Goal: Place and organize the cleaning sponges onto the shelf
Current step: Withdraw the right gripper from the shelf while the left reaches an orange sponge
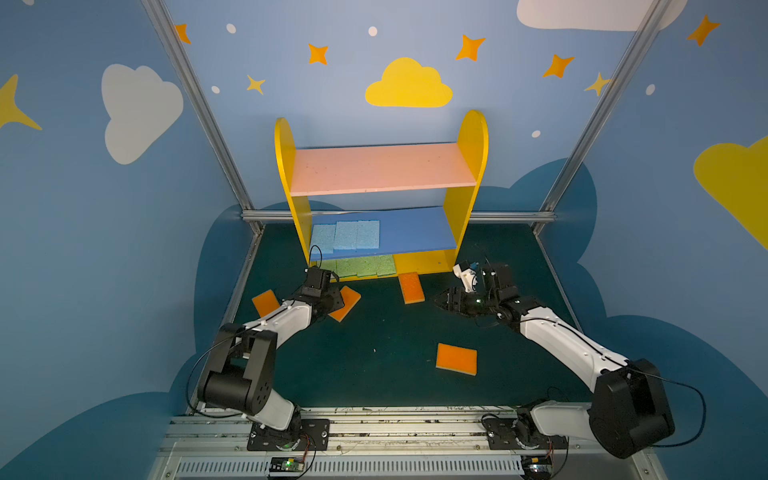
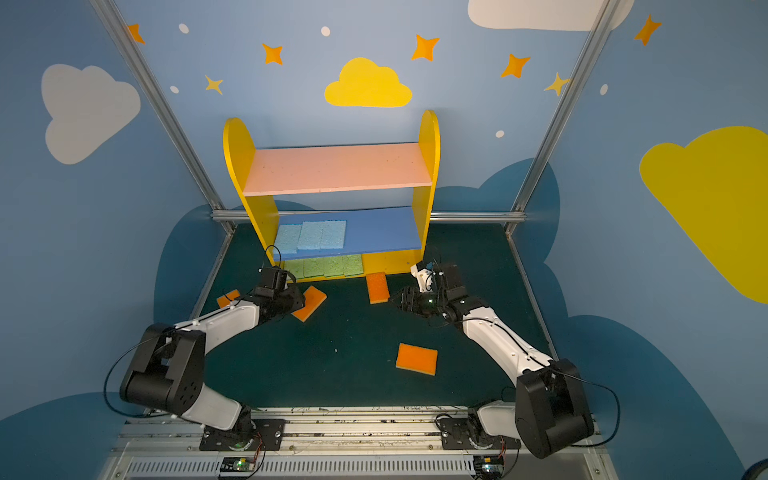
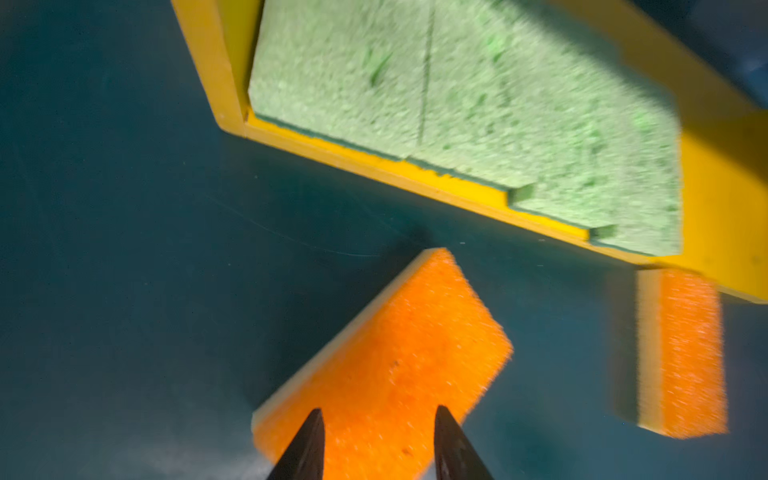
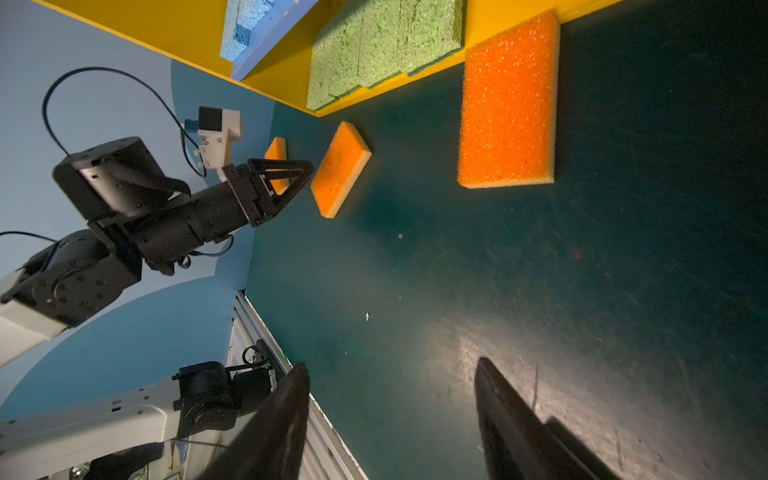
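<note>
- The rail point(image 1: 374, 428) that carries both arm bases lies nearest me, along the front edge of the table point(image 1: 374, 340).
- Just beyond it the near orange sponge point(image 1: 456, 359) lies flat, orange face up, well apart from both arms. I judge it last in line.
- The left gripper point(image 3: 379, 432) hangs over one end of the slanted orange sponge point(image 3: 386, 345), fingers parted and nothing pinched between them. I cannot tell whether the tips touch the foam. The sponge lies askew to the shelf, so I read the turned wrist as lining up for a grab.
- The right gripper point(image 4: 391, 374) is part open and empty, well above bare table. It points toward the orange sponge by the shelf point(image 4: 509, 104), whose short end sits at the shelf's front edge, touching or nearly so.
- The far-left orange sponge point(image 1: 265, 302) lies on the table, partly hidden behind the left arm.
- On the shelf point(image 1: 473, 137), three blue sponges point(image 1: 345, 237) lie side by side at the left of the blue board point(image 1: 415, 232).
- The green sponges point(image 1: 365, 266) sit in a row at the left of the bottom board point(image 1: 424, 259).
- One colour per tier, packed left: that looks like the sorting rule.
- The pink board point(image 1: 382, 168) is bare, so I judge the four orange ones belong there.
</note>
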Available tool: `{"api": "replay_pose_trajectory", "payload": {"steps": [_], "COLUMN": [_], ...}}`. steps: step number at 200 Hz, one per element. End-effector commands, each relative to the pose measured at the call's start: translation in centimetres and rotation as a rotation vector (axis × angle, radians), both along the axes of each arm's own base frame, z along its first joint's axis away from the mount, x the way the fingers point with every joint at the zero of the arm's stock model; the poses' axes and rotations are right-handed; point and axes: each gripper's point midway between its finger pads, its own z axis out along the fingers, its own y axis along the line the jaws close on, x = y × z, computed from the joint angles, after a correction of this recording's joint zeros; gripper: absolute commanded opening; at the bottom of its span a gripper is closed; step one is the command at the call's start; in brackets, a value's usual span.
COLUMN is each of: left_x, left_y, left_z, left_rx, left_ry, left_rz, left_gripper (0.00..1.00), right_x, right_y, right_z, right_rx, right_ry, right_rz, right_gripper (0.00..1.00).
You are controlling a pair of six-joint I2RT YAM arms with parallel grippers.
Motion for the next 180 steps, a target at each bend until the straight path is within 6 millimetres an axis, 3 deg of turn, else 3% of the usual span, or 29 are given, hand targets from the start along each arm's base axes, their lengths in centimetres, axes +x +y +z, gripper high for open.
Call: {"api": "replay_pose_trajectory", "payload": {"steps": [1,32,63,114,141,180], "left_x": [0.2,-0.8,-3.3,-7.4,-8.9,-9.6], "left_y": [-0.2,-1.7,-2.8,-6.3,-8.1,-10.1], "left_z": [-0.8,-2.0,-2.7,-2.3,-1.6,1.2], "left_rx": [-0.011,-0.073,-0.097,-0.250,-0.350,-0.385], "left_ry": [0.036,0.058,0.067,0.030,-0.012,-0.075], "left_rz": [-0.041,-0.094,-0.118,-0.128,-0.110,-0.149], "left_gripper": [0.44,0.42,0.43,0.44,0.45,0.48], "right_x": [-0.4,-0.3,-0.3,-0.9,-1.4,-2.1], "right_y": [0.2,0.9,1.9,5.0,6.3,7.0], "right_z": [0.3,0.0,-1.3,-3.4,-4.1,-4.8], "right_rx": [0.022,0.043,0.045,0.003,-0.007,-0.019], "right_ry": [-0.003,0.013,0.054,0.123,0.151,0.173], "right_rz": [0.022,0.045,0.074,0.152,0.176,0.184], "right_gripper": [0.62,0.62,0.62,0.61,0.62,0.61]}}
